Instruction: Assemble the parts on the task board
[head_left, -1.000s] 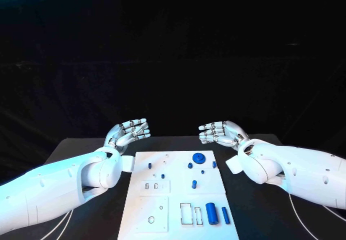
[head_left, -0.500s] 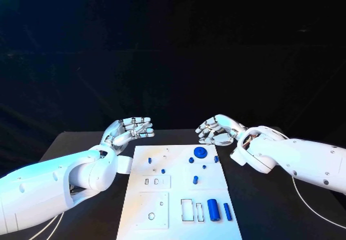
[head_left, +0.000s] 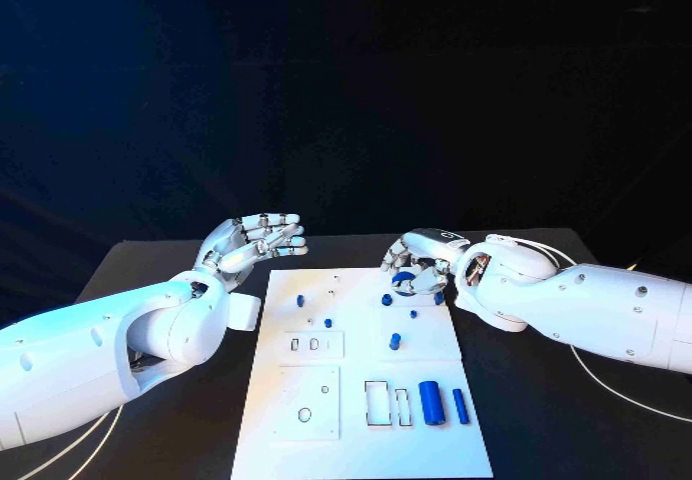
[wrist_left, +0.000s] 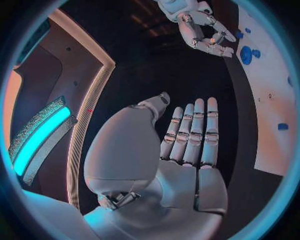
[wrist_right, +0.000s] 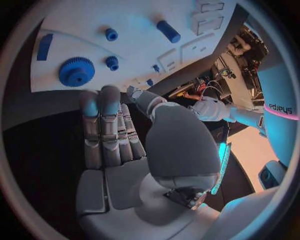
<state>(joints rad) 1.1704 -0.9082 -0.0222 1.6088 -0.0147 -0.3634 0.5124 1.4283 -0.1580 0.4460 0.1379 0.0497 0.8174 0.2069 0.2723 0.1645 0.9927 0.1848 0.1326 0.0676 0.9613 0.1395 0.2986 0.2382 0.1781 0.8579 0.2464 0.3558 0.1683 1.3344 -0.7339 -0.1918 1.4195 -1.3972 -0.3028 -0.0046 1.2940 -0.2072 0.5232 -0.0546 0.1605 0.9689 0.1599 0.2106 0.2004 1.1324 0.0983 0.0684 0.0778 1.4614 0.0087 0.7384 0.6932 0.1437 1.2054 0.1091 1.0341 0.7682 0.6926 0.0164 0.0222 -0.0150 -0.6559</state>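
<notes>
Here, the white task board (head_left: 361, 400) lies at the lower centre of the head view on the black tabletop (head_left: 548, 420), with small blue parts scattered on it. The right hand (head_left: 421, 262) hovers over the blue gear (wrist_right: 76, 71) near the board's upper right corner, fingers partly curled, holding nothing. The left hand (head_left: 257, 243), left of the board's top, is partly open and empty.
</notes>
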